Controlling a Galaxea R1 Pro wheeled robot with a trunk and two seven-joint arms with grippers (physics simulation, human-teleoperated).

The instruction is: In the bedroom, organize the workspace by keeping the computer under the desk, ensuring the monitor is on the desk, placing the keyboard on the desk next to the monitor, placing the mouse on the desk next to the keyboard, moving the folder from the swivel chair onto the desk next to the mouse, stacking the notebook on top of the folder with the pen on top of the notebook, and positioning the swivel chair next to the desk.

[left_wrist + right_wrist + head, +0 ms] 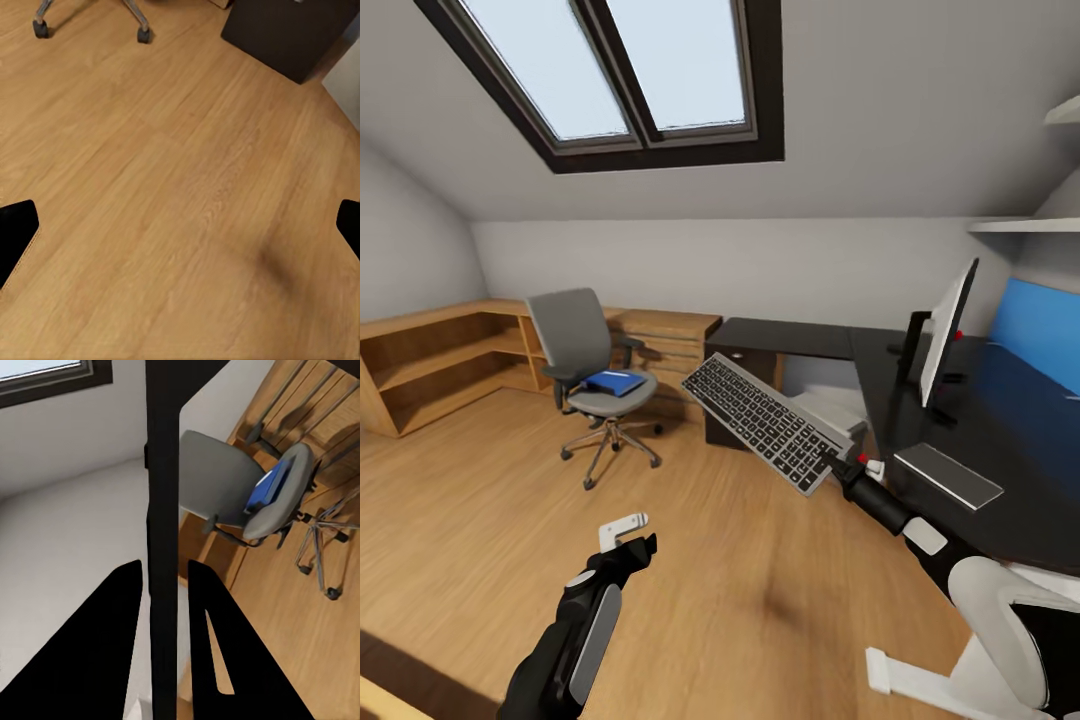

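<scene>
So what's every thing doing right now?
keyboard: lifted in the air, tilted, gripped at one end.
right gripper: shut on the keyboard.
left gripper: open, holding nothing, over the floor.
folder: lying on the chair seat.
chair: upright, away from the desk.
monitor: upright on the desk.

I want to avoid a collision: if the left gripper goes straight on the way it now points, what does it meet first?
Most likely the bare wood floor: the left gripper is open and points down at it, with nothing between. The swivel chair's casters lie further off.
</scene>
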